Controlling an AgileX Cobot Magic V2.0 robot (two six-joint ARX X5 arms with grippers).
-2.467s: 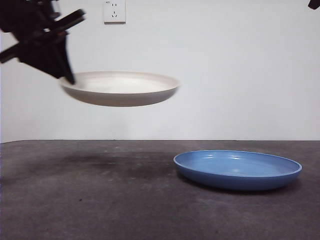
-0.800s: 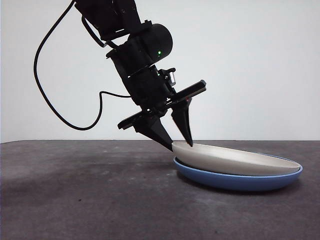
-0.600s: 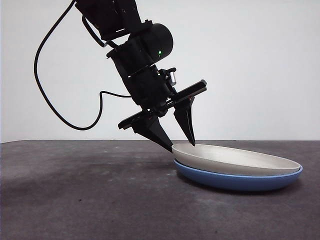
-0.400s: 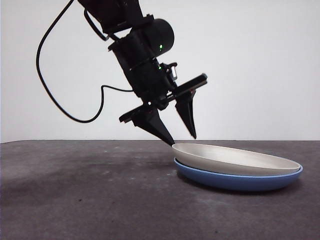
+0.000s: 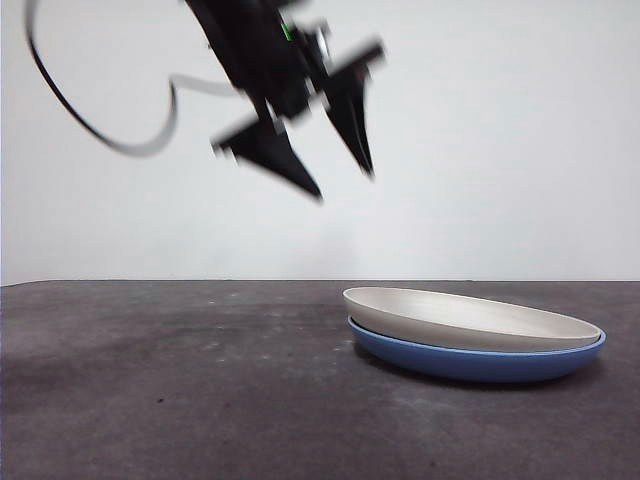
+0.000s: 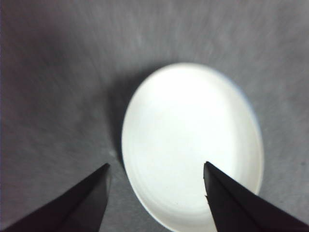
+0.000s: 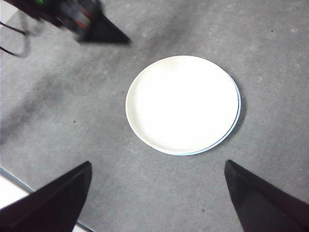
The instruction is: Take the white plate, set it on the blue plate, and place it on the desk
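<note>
The white plate [image 5: 470, 318] lies nested on the blue plate [image 5: 470, 362] on the desk [image 5: 180, 400], at the right in the front view. My left gripper [image 5: 345, 185] is open and empty, lifted well above the plates' left rim, and blurred. In the left wrist view the white plate [image 6: 190, 145] lies below between my open jaws [image 6: 157, 166]. In the right wrist view the white plate [image 7: 182, 104] covers the blue plate [image 7: 236, 113], which shows only as a thin edge. My right gripper [image 7: 157, 166] is open and empty, high above the desk.
The left arm's cable [image 5: 100, 130] hangs at the upper left of the front view. The left arm [image 7: 72, 19] also shows in the right wrist view. A white wall [image 5: 500, 150] stands behind the desk.
The left gripper let go of the white plate's rim, opened and rose up and to the left. The white plate stays on the blue plate.
</note>
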